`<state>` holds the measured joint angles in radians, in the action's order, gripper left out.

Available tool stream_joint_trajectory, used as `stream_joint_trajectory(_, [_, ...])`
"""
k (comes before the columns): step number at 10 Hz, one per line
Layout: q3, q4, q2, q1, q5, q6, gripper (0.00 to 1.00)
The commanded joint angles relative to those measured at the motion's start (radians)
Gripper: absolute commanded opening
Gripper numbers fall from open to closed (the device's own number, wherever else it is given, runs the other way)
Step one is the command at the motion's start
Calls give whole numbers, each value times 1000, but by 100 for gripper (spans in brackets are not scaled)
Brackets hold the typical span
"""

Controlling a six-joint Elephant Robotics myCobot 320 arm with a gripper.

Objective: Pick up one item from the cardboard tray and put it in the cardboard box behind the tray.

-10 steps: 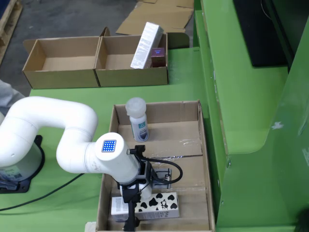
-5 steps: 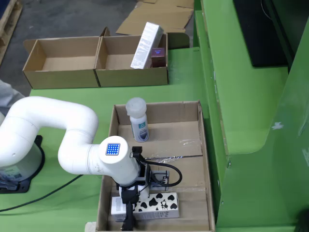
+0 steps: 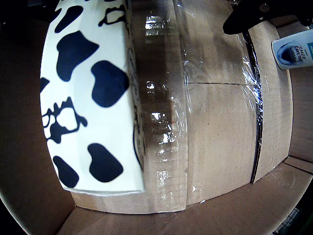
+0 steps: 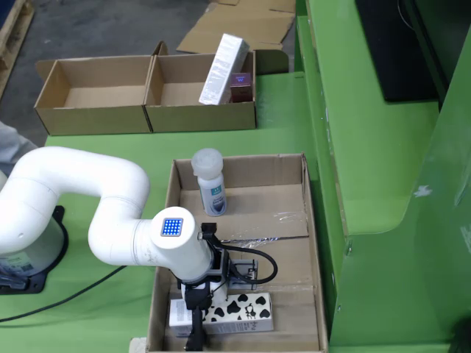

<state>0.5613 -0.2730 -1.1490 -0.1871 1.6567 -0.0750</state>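
A white box with black cow patches (image 4: 234, 312) lies flat at the near end of the cardboard tray (image 4: 310, 220). In the wrist view it fills the left side (image 3: 93, 98). A white bottle with a blue label (image 4: 210, 184) stands at the tray's far end and shows at the top right of the wrist view (image 3: 292, 51). My gripper (image 4: 196, 312) is low over the left part of the cow box; whether it touches the box, and how its jaws stand, cannot be seen. A black gripper part (image 3: 252, 17) shows at the top of the wrist view.
Two open cardboard boxes stand behind the tray: the left one (image 4: 51, 110) looks empty, the right one (image 4: 202, 118) holds a tall white carton (image 4: 223, 59) and a small dark red box (image 4: 241, 84). A green wall (image 4: 368, 147) runs along the tray's right side. Clear tape (image 3: 166, 122) crosses the tray floor.
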Motion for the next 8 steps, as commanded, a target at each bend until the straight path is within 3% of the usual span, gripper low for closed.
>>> stream_joint_trajectory(1, [-24, -10, 31, -11, -8, 2, 100])
stream_joint_trajectory(2, [-24, -10, 31, -11, -8, 2, 100])
stream_joint_trajectory(8, [-24, -10, 31, -11, -8, 2, 40])
